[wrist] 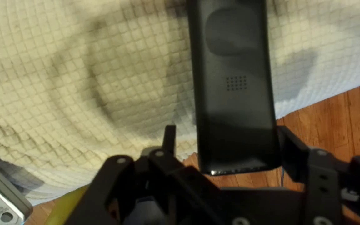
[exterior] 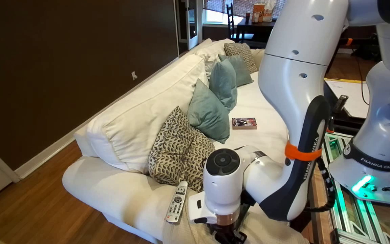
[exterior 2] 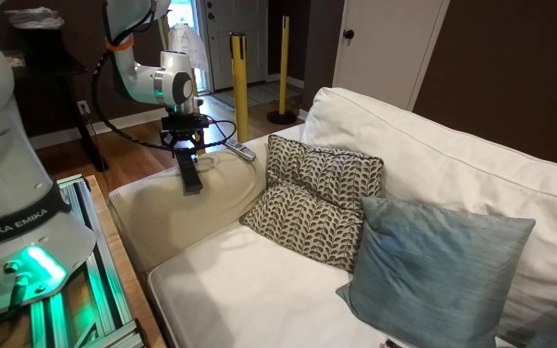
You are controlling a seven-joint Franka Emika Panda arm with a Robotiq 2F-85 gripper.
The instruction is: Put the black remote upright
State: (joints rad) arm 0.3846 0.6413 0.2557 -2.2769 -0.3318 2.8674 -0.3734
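The black remote [wrist: 233, 93] lies on the sofa arm [exterior 2: 162, 222], one end apparently overhanging its edge. The fingers [wrist: 169, 140] stand spread around that end, one side gapped; an off-centre grip could tip it off the sofa arm.

I see my black gripper [wrist: 226, 134] and, at it, the black remote [wrist: 233, 97] with a small grid of dark dots. Under the gripper runs a cream cover [wrist: 120, 75] in little squares. Beside the gripper lies a grey remote [exterior: 176, 203]; farther off, a beige cushion [exterior 2: 313, 205] with dark leaves, a blue-green pillow [exterior 2: 440, 275], a white seat [exterior 2: 259, 290].
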